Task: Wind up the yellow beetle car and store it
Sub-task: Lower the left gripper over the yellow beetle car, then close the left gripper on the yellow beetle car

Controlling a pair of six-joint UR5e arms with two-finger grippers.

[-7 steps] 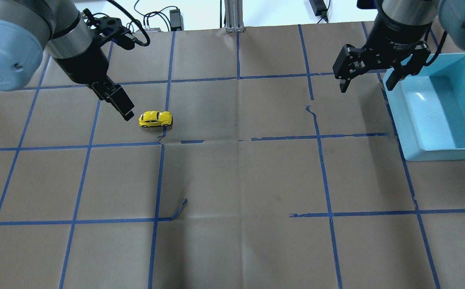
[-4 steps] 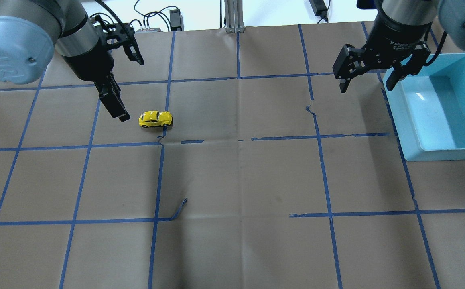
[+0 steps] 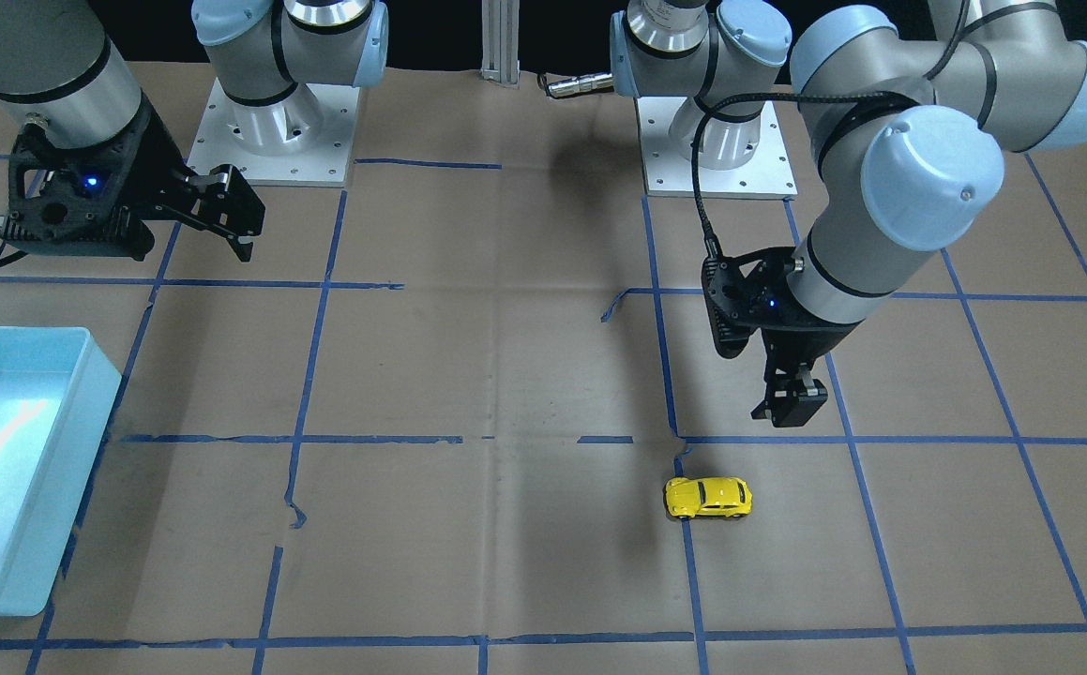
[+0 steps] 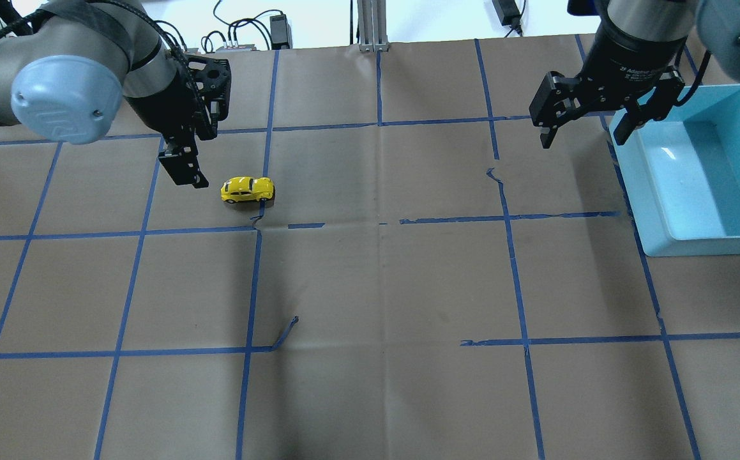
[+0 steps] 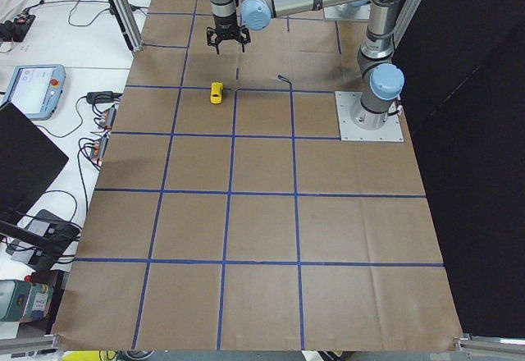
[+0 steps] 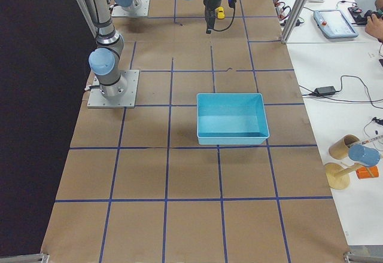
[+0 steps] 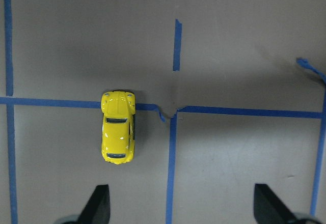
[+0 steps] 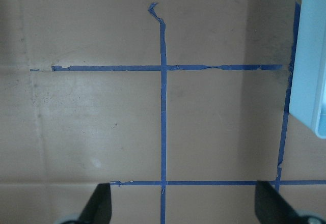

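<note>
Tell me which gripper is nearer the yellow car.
Left. The left gripper hangs open high above the car, off to one side, not touching; the right gripper is far off on the other side, next to the blue bin.

no readable text, wrist lettering (image 4: 647,66) (too blurred)

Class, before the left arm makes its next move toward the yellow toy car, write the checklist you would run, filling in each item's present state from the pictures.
1. Small glossy yellow beetle toy car upright on its wheels on the brown paper table: ok.
2. Left end effector open, holding nothing: ok.
3. Car centred between its fingers in the left wrist view: not ok, it sits off toward one finger.
4. Right end effector open and apart from the car: ok.
5. Light blue plastic bin open-topped, by the right end effector: ok.
6. Car's spring wound: cannot tell.
</note>
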